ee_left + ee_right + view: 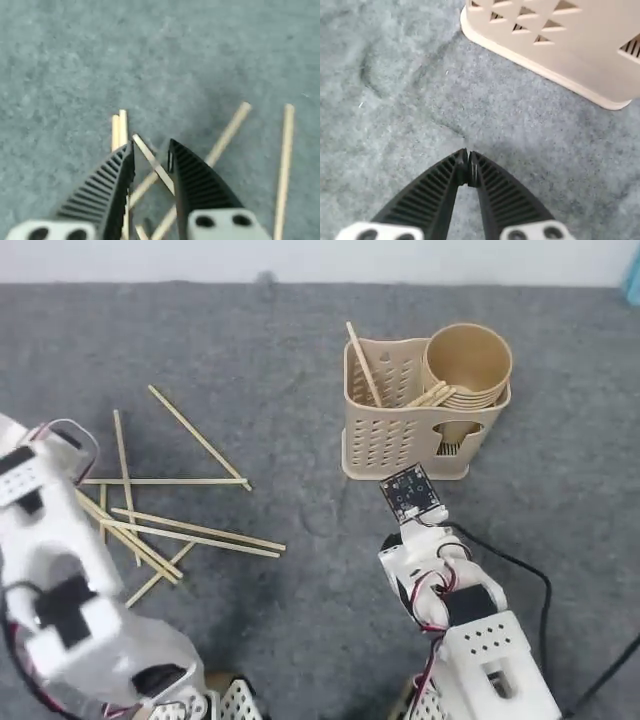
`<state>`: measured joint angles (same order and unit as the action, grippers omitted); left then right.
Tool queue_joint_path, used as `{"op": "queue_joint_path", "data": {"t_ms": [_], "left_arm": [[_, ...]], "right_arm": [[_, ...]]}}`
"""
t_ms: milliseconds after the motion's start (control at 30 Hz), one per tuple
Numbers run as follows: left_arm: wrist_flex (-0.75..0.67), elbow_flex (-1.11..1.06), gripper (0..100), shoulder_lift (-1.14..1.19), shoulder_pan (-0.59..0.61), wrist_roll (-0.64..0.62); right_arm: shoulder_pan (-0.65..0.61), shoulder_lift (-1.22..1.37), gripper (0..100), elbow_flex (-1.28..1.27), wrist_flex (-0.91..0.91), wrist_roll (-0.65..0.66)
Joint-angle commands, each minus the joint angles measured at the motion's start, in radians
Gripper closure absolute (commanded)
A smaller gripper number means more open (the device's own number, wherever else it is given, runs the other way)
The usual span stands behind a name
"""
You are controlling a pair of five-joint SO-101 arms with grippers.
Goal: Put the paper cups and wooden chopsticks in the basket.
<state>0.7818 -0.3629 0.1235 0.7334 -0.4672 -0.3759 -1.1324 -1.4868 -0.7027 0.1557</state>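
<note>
Tan paper cups [468, 360] are nested in the perforated beige plastic basket [380, 440]; thin wooden chopsticks [170, 481] are scattered on the grey felt worktop [300, 370]. The left hand [151, 145] is spread apart over them, the right hand [468, 155] pressed together near the basket.

Robotics lab bench: grey felt mat [300, 360], exposed circuit board [411, 492].

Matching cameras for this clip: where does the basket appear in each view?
High view: the basket stands upper centre-right, holding paper cups.
Right wrist view: the basket's perforated wall and base rim lie just ahead of the right gripper, fingers shut.
Left wrist view: aimed at the loose chopsticks, which the high view puts left of the basket.
Shared landmark: the grey carpet under everything.
</note>
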Motion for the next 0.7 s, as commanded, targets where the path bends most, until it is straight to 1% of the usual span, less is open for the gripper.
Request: {"op": "queue_joint_path", "data": {"t_ms": [0, 67, 167, 267, 467, 667], "left_arm": [[0.068, 0.176, 89, 0.149, 0.006, -0.021], [0.130, 0.252, 89, 0.209, 0.008, -0.025], [0.222, 0.363, 89, 0.292, 0.008, -0.063], [0.273, 0.449, 89, 0.362, 0.008, -0.071], [0.304, 0.547, 89, 0.459, 0.029, -0.071], [0.305, 0.558, 89, 0.470, 0.071, -0.064]], "right_arm": [[-0.008, -0.019, 98.3, 0.012, 0.021, 0.011], [-0.008, -0.019, 98.3, 0.012, 0.025, 0.009], [-0.008, -0.019, 98.3, 0.005, 0.044, 0.011], [-0.008, -0.019, 98.3, 0.005, 0.044, 0.011], [-0.008, -0.019, 98.3, 0.005, 0.044, 0.014], [-0.008, -0.019, 98.3, 0.005, 0.045, 0.014]]}}
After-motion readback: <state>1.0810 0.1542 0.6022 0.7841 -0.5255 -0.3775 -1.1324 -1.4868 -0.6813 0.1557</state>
